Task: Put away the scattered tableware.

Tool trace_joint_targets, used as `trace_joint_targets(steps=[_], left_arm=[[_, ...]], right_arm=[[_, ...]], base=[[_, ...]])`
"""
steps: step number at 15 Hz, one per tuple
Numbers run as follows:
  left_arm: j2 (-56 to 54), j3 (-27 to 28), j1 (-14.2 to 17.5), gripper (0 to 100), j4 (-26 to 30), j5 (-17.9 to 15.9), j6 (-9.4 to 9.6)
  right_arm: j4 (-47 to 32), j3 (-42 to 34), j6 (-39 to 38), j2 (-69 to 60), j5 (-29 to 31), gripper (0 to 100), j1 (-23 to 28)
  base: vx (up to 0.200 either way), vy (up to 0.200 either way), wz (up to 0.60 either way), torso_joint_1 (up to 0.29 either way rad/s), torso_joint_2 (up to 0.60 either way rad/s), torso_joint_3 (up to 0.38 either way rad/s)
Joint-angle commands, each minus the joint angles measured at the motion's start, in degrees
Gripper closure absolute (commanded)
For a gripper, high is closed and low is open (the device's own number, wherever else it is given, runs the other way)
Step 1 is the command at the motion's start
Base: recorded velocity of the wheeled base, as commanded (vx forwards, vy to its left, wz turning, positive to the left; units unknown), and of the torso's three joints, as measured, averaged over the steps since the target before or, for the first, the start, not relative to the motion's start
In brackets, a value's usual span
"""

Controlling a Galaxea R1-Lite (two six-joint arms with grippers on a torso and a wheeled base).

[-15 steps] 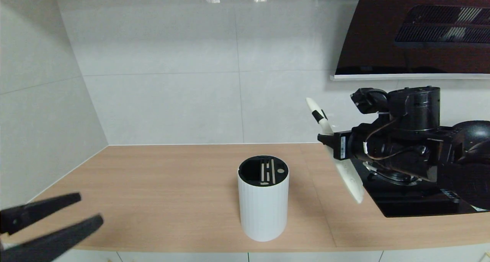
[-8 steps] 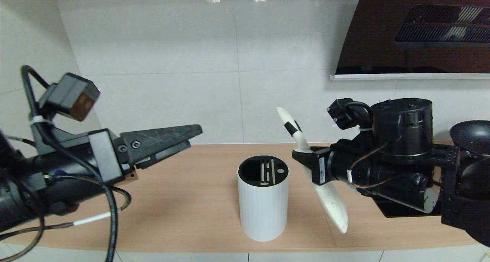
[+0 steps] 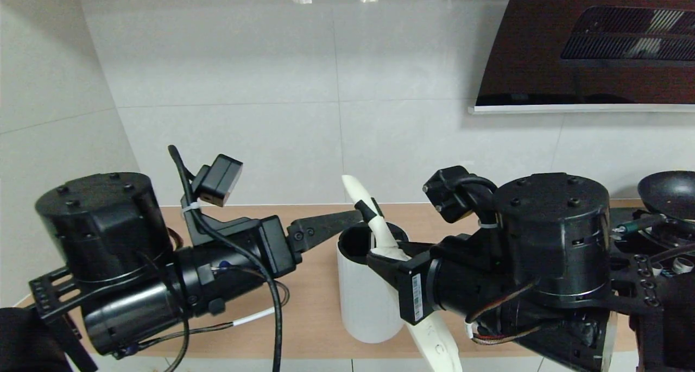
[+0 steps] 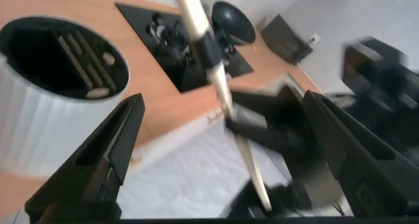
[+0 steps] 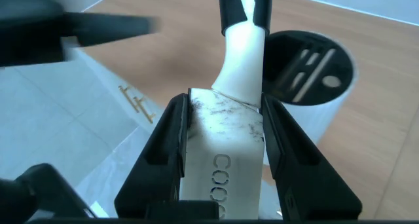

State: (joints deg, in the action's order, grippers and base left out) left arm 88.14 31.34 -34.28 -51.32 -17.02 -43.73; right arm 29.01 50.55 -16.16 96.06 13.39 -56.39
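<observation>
Pinching white utensil (image 3: 360, 195), right hand (image 3: 387, 257) near white holder (image 3: 357, 302); left hand (image 4: 221, 106) spread.

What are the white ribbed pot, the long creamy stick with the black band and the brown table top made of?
White ribbed cylindrical holder: looks like matte plastic, possibly ceramic; even colour, fine moulded ribs.
Long cream-white utensil: probably smooth plastic; dark scuffs show on it.
Light brown countertop: wood-look, maybe laminate; faint straight grain, no gloss.
</observation>
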Motion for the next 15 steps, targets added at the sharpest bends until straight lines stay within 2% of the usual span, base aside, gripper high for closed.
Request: trace_joint_targets(steps=[1, 2, 6, 15], left_arm=[[5.8, -0.3, -2.1, 0, -3.4, 2.9, -0.04], [7.8, -0.4, -2.5, 0, -6.5, 4.5, -0.22], [9.2, -1.6, -3.2, 0, -11.9, 4.9, -0.31], [9.2, -1.5, -3.2, 0, -12.7, 5.1, -0.22]], right_arm=[[0.4, 0.0, -0.2, 1.1, 0.0, 100, -0.9], [1.0, 0.0, -0.9, 1.8, 0.1, 100, -1.6], [2.0, 0.0, -1.2, 2.6, 0.3, 100, -2.1], [2.0, -0.5, -1.4, 3.4, 0.4, 100, -2.8]], base=[[0.000, 0.000, 0.00, 0.000, 0.00, 0.000], [0.000, 0.000, 0.00, 0.000, 0.00, 0.000], [0.000, 0.000, 0.00, 0.000, 0.00, 0.000], [0.000, 0.000, 0.00, 0.000, 0.00, 0.000]])
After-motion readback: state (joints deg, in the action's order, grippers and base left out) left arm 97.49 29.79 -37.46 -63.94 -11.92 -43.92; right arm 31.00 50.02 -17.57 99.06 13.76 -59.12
